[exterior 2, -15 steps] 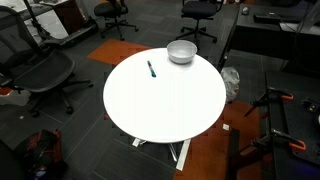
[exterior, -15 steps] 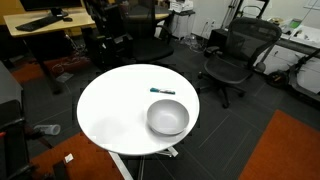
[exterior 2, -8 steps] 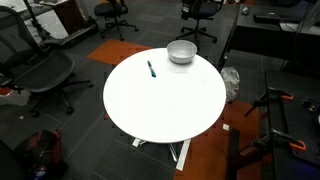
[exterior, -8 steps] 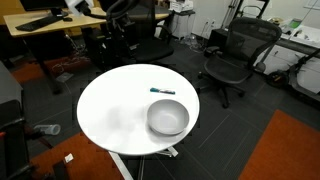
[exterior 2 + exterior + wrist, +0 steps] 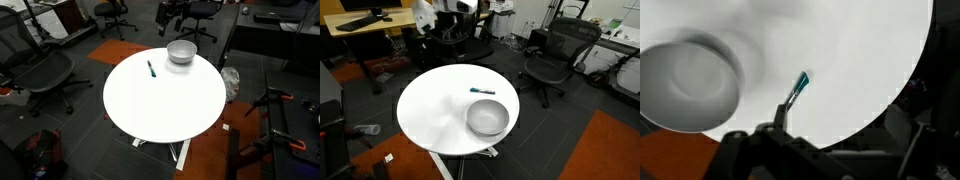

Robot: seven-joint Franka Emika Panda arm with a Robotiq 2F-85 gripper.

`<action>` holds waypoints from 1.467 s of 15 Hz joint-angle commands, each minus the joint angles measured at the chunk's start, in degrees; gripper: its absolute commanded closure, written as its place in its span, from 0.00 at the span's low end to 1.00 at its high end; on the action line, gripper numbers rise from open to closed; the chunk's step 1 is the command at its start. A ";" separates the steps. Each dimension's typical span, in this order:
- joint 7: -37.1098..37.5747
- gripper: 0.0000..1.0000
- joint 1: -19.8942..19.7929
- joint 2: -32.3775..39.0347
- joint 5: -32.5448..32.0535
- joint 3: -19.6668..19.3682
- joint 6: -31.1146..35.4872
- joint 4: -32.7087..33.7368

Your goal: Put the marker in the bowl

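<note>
Hand, open and empty, has come into view beyond bowl; marker unmoved.

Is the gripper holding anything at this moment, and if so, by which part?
Nothing is held. The marker lies free on the table, apart from the bowl; the gripper is up away from it.

Bowl rim cut at left edge

Grey bowl, white table — dark, teal-tipped marker.
</note>
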 commanded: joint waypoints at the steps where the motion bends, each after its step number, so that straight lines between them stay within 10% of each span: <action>1: 7.38 0.00 0.25 6.47 0.51 0.56 2.99 5.70; 22: 30.52 0.00 3.62 35.48 -2.38 -3.72 -1.29 33.52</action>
